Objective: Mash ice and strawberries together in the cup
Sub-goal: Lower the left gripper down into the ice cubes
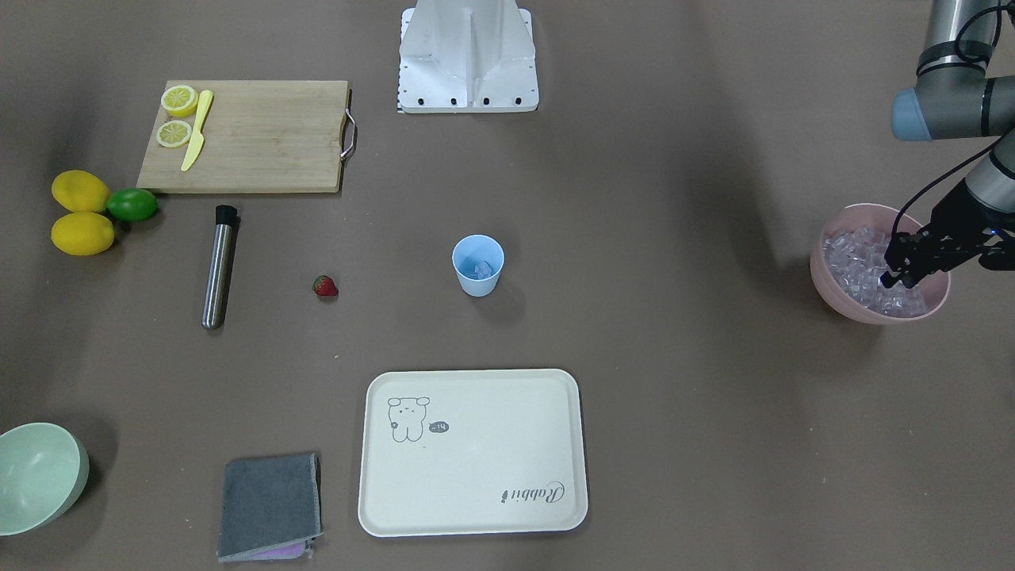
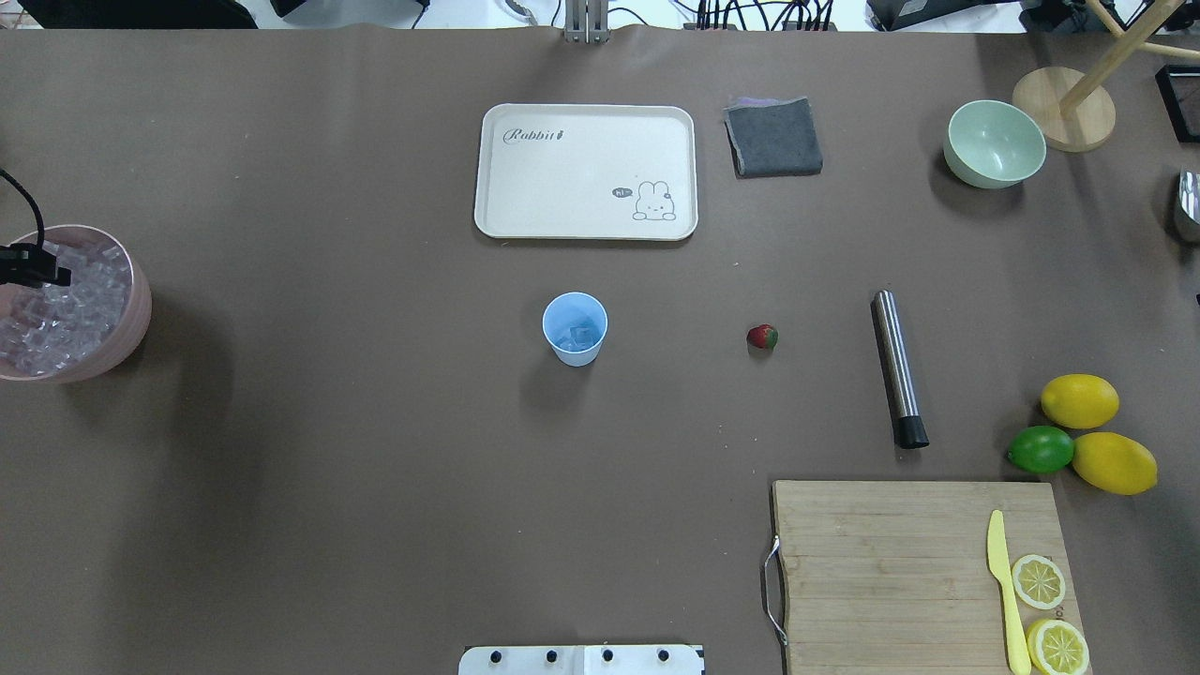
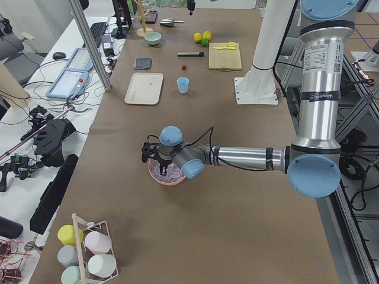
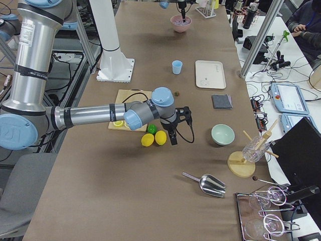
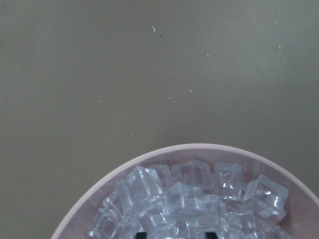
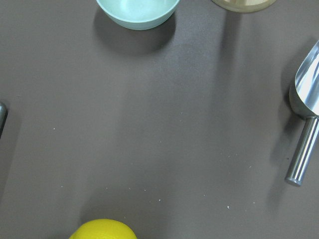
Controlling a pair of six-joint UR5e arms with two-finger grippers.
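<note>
Tray (image 2: 581, 178), cream, on my bench (image 2: 375, 422): script word "Rabbit" in one corner. Speech bubble (image 2: 621, 192) beside cartoon rabbit (image 2: 653, 202): unreadable to me.

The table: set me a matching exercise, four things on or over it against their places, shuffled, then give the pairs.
Things
1. strawberry
2. knife
3. lime
4. left gripper

Places
A. on the cutting board
B. over the pink bowl of ice
C. between the cup and the steel rod
D. beside two lemons

Pairs: 1-C, 2-A, 3-D, 4-B
</note>
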